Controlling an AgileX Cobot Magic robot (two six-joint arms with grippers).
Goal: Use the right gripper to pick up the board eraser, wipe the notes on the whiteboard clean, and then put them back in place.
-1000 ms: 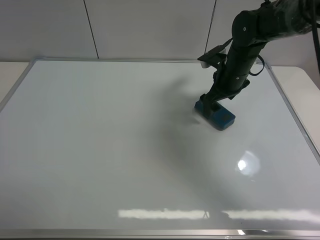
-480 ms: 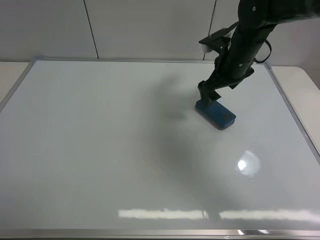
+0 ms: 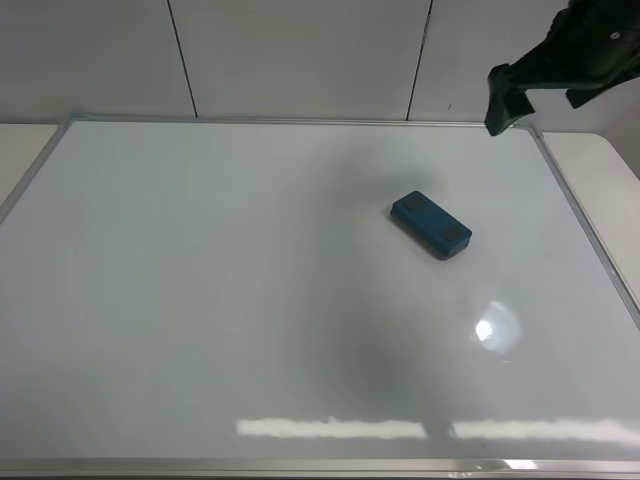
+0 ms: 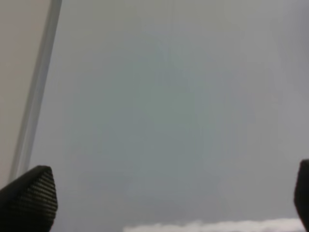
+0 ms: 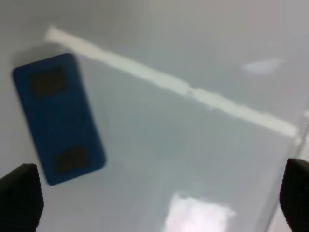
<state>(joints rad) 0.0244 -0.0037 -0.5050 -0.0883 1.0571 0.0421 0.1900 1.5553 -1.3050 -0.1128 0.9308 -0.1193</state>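
1. Fingers first: the right gripper (image 5: 154, 203) has its fingers (image 5: 19, 193) spread wide with nothing between them. You only see the two dark tips at the edges of its wrist view, and the board eraser (image 5: 58, 118) lies flat below, clear of both.
2. From the high camera, the right gripper (image 3: 505, 100) hangs up by the far right corner of the whiteboard (image 3: 200, 300), well apart from the eraser and off the surface.
3. The board eraser (image 3: 430, 224) sits on the whiteboard, right of the board's middle and nearer its far edge, lying diagonal.
4. Notes: I can't find any marker strokes anywhere on the board. All I see is glare and a soft shadow, so the wipe looks done to me.
5. The left gripper (image 4: 159, 208) is also spread wide, holding nothing, hovering over a bare bit of board near its frame.
6. Progress guess: eraser's down and let go, board looks clean, so pretty much finished. Whether that spot is the eraser's proper "place" I can't tell. All that looks left is the arm parking itself.
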